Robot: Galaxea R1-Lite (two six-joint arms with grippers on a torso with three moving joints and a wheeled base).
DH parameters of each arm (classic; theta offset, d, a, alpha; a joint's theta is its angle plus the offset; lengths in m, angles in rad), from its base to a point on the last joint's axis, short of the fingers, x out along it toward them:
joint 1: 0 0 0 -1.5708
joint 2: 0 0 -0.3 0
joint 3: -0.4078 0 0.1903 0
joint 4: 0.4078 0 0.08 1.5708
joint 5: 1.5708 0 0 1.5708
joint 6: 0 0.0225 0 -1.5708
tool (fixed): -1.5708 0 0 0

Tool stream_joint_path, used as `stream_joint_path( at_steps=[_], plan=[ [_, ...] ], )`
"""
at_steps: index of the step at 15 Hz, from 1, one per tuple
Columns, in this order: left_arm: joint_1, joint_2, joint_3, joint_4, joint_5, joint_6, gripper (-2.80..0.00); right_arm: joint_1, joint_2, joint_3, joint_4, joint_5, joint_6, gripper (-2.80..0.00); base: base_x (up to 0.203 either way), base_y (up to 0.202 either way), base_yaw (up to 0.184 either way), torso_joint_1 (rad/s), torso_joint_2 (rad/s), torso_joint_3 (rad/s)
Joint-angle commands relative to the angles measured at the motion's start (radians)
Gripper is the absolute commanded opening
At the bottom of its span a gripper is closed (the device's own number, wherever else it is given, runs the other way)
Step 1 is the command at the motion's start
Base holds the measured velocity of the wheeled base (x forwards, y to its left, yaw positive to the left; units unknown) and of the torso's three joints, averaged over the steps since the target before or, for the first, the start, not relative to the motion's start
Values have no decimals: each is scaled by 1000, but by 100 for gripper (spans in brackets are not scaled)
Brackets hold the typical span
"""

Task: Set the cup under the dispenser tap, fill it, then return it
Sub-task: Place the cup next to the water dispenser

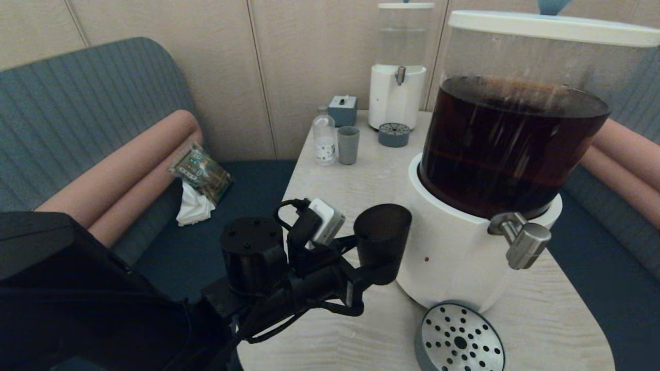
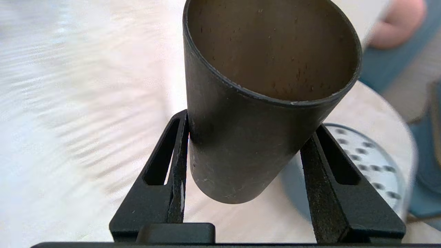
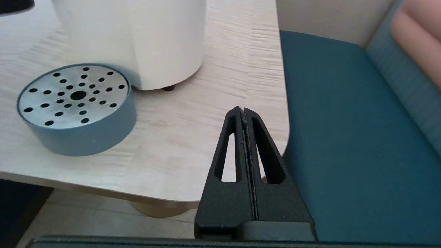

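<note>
Cup (image 1: 382,242): clamped in left gripper (image 1: 375,268), lifted clear of the table (image 1: 350,185), left of dispenser tap (image 1: 521,238).
Right gripper (image 3: 244,113): fingers together, near table's right edge.

- Grey-blue tumbler (image 1: 348,145): you'll find it upright at the table's (image 1: 361,180) far end, just beside a small clear bottle (image 1: 324,138).
- Clear-liquid dispenser (image 1: 398,67): behind them, a small round drip tray (image 1: 394,134) before it.
- Perforated drip tray (image 1: 460,340): near edge.
- Snack packet (image 1: 202,173): on the sofa seat.
</note>
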Motion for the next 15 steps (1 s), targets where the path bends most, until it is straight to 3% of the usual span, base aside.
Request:
stream_joint_path(
  at_steps=[1,6,15],
  plan=[
    [29,-15,18,-28,-5,0,-280,1,0,9,-1,0,-1,-280,0,0,0,0,0,0],
    [100,-10,25,-44,-9,0,-280,-1,0,9,0,1,-1,-280,0,0,0,0,0,0],
    [303,100,-36,-116,-12,4,-280,-1,0,9,-1,0,-1,-280,0,0,0,0,0,0]
  ],
)
